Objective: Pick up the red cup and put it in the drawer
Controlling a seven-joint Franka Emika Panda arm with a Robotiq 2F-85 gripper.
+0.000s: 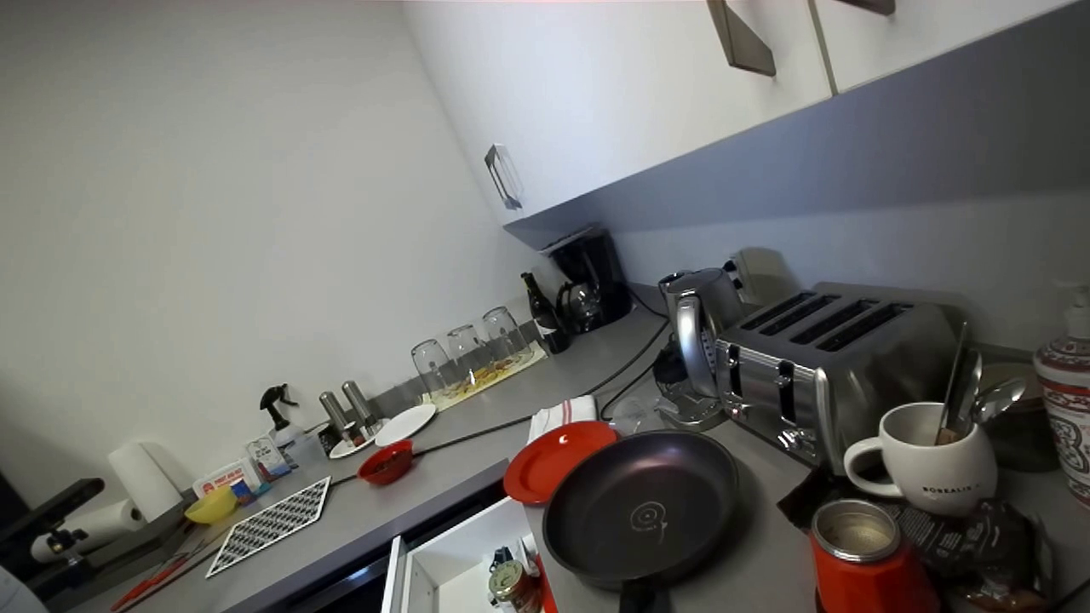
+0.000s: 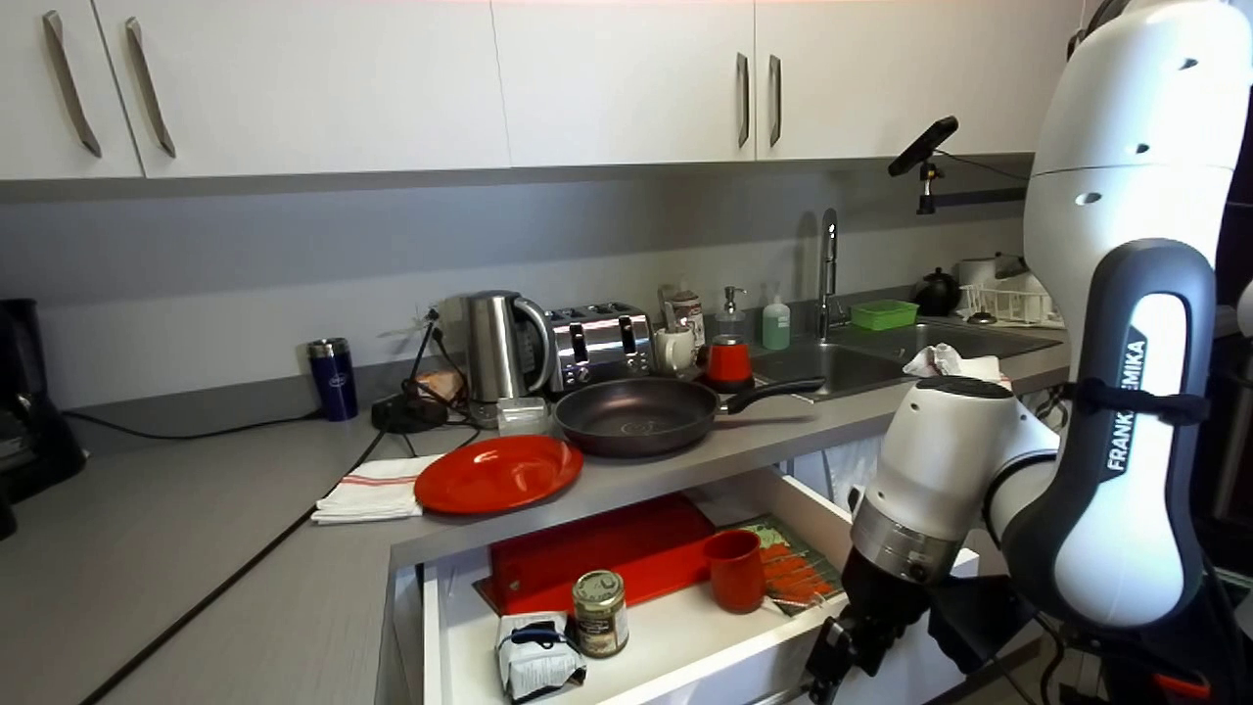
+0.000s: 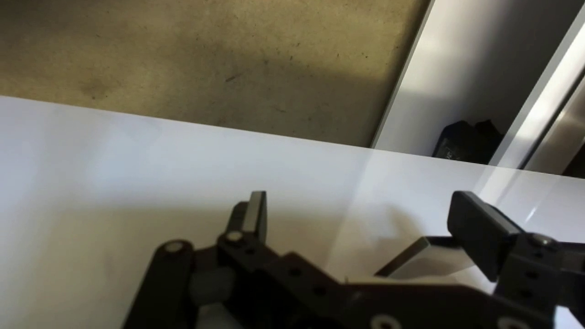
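Red cup: upright inside the pulled-out drawer, on its white bottom, toward the end nearest the robot arm. Just beside it, a flat patterned piece in green and orange; touching or slightly apart, impossible to tell. Behind, a flat red tray. Farther along, nearer the opposite end, a lidded jar with a black-and-white packet close by. Fingers: wide apart in the wrist view, above a white panel; in an exterior view, outside the drawer, low at its front near a metal handle, apart from the cup. On the grey tabletop above, a red plate next to a folded cloth with red stripes, and a dark frying pan just beside the plate, all three in both exterior views. Behind these, a steel kettle and a toaster, side by side.
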